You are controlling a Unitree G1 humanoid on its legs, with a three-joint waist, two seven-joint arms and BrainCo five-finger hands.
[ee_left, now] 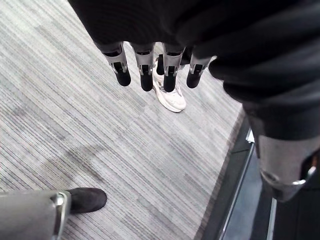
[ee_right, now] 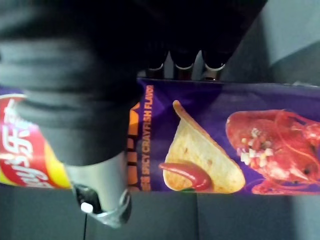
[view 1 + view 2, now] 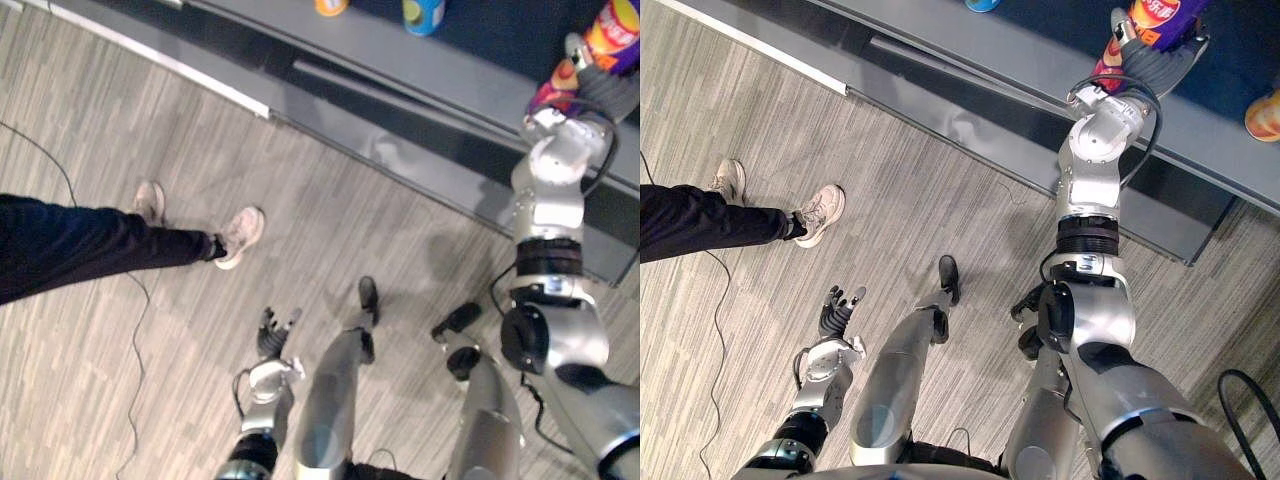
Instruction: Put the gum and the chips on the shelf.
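My right hand (image 3: 590, 88) is raised to the grey shelf (image 3: 450, 85) and is shut on the chips can (image 3: 608, 38), a purple tube with a red and yellow end. In the right wrist view the can (image 2: 225, 145) lies across the hand, with the fingers (image 2: 182, 62) curled behind it and the thumb (image 2: 100, 197) in front. It is held over the shelf board (image 3: 1040, 60); I cannot tell whether it touches. My left hand (image 3: 272, 335) hangs low over the floor, its fingers (image 1: 145, 72) straight and holding nothing. A blue and yellow tub (image 3: 424, 14) stands further left on the shelf.
An orange item (image 3: 330, 6) stands on the shelf left of the tub, and another orange item (image 3: 1265, 115) sits on it at the right. A person's leg in dark trousers (image 3: 80, 245) and two light shoes (image 3: 240, 235) are on the wood floor at left.
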